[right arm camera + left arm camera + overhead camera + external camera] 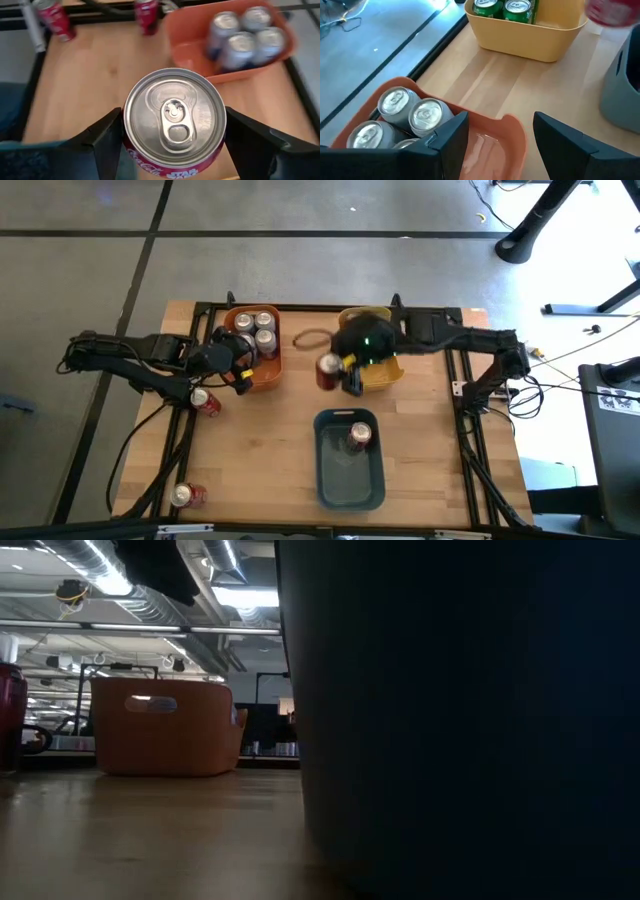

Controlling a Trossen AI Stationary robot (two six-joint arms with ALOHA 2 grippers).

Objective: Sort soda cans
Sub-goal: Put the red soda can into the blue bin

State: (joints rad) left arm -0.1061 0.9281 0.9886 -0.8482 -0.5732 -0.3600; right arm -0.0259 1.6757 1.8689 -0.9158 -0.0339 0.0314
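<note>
The right gripper held a red can by its sides, just left of the yellow bin; the blue-grey bin with one red can lay at six o'clock; it should carry the can level and release low inside. The left gripper stood half open over the orange bin, holding nothing.

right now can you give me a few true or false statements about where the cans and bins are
1. The right gripper holds a red metal soda can between its jaws. True.
2. The orange plastic bin holds green cans. False: it holds silver-grey cans.
3. The blue-grey plastic bin is empty. False: one red can stands in it.
4. The yellow plastic bin holds green cans. True.
5. The left gripper holds a can. False: its jaws are open and empty over the orange bin's rim.
</note>
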